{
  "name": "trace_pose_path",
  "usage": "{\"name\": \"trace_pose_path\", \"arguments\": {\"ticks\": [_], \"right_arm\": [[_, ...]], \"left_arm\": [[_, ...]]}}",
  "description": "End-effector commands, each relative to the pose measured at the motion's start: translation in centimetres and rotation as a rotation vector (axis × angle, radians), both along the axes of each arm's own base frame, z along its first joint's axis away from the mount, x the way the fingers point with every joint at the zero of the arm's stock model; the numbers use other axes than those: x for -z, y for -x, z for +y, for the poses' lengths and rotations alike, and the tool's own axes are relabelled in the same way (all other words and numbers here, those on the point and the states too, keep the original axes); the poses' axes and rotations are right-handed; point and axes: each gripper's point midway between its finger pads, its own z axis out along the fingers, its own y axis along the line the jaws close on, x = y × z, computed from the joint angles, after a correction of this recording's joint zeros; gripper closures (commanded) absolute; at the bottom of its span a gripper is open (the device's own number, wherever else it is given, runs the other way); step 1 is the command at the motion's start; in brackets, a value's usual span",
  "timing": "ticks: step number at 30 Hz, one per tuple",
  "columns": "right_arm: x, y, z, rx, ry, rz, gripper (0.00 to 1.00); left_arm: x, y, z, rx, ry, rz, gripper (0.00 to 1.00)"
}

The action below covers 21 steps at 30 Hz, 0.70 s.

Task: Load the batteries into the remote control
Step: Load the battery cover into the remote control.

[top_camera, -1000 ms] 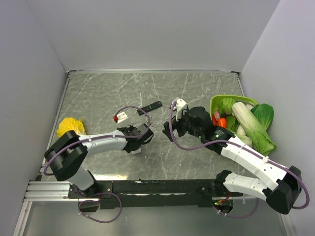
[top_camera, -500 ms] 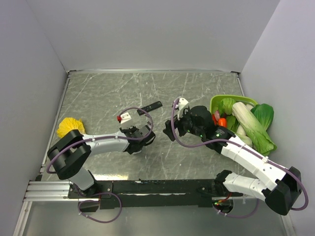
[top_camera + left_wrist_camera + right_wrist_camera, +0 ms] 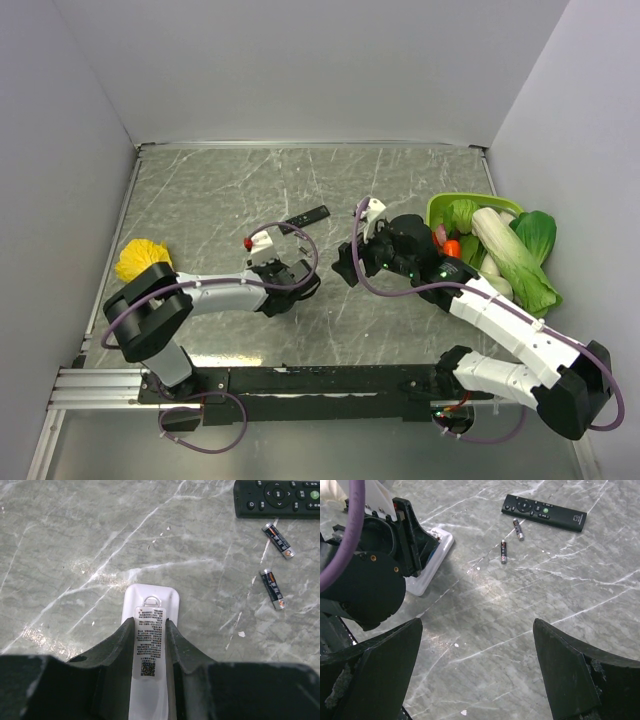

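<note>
My left gripper is shut on the white remote control, which lies back side up on the marble table, its printed label showing between the fingers. Two small dark batteries with silvery ends lie loose on the table ahead and to the right, apart from the remote control. In the right wrist view the batteries lie beyond my right gripper, which hangs open over bare table with nothing between its fingers. From above, the left gripper and right gripper face each other at mid table.
A long black remote lies just past the batteries. A green bowl of vegetables and a bok choy sit at the right wall. A yellow object lies at the left. Grey walls enclose the table.
My left gripper has slid a little to the right with the remote control in it. The right arm has barely shifted.
</note>
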Motion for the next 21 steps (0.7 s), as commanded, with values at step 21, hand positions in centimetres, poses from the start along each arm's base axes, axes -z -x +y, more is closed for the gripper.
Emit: {"name": "trace_pose_path", "arguments": {"ticks": [21], "right_arm": [[-1.67, -0.14, -0.11, -0.007, -0.102, -0.012, 0.0]], "left_arm": [[0.63, 0.07, -0.01, 0.026, -0.067, -0.064, 0.99]]}}
